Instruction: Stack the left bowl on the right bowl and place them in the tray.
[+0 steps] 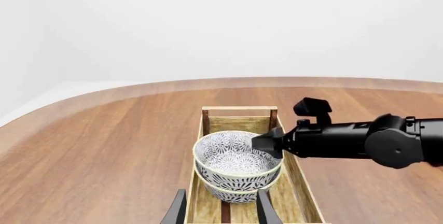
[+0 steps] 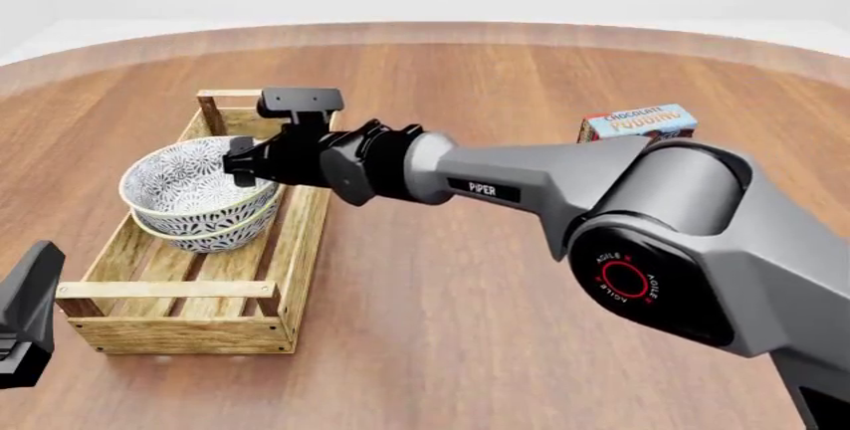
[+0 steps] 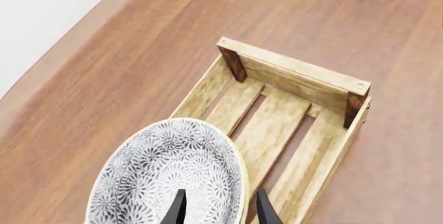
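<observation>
Your slatted light-wood tray (image 2: 186,296) holds the round floral left bowl (image 2: 186,183) nested in the right bowl (image 2: 219,236); right gripper (image 2: 242,163) straddles the upper rim; left gripper (image 1: 220,208) jaws spread.

- Left bowl (image 2: 186,183): round, deep, white with dense grey floral pattern and pale rim; upright, nested on top of its twin.
- Right bowl (image 2: 213,234): same look; underneath, resting on the slats.
- Tray (image 2: 179,328): long light-wood crate, slatted bottom, darker corner posts; holds both bowls toward its far half.
</observation>
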Available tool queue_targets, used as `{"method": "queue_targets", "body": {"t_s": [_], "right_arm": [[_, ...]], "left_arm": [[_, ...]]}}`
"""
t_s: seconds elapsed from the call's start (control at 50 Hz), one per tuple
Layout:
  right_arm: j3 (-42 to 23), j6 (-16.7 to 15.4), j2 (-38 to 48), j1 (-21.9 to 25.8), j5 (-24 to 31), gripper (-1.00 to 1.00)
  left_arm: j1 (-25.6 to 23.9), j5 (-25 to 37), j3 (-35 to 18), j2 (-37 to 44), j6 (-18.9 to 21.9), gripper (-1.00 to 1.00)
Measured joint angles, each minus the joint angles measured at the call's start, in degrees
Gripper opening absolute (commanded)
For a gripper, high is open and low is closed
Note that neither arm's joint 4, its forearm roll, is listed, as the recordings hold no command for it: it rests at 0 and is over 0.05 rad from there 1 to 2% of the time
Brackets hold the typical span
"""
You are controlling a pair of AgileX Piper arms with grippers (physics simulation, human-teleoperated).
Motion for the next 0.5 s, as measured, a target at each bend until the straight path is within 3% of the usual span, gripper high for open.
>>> {"method": "queue_targets", "body": {"t_s": [0.5], "right_arm": [[1.98,-2.11,-6.02,-2.88,3.06,1.0]], "left_arm": [[0.0,0.0,0.0,0.0,0.0,1.0]]}}
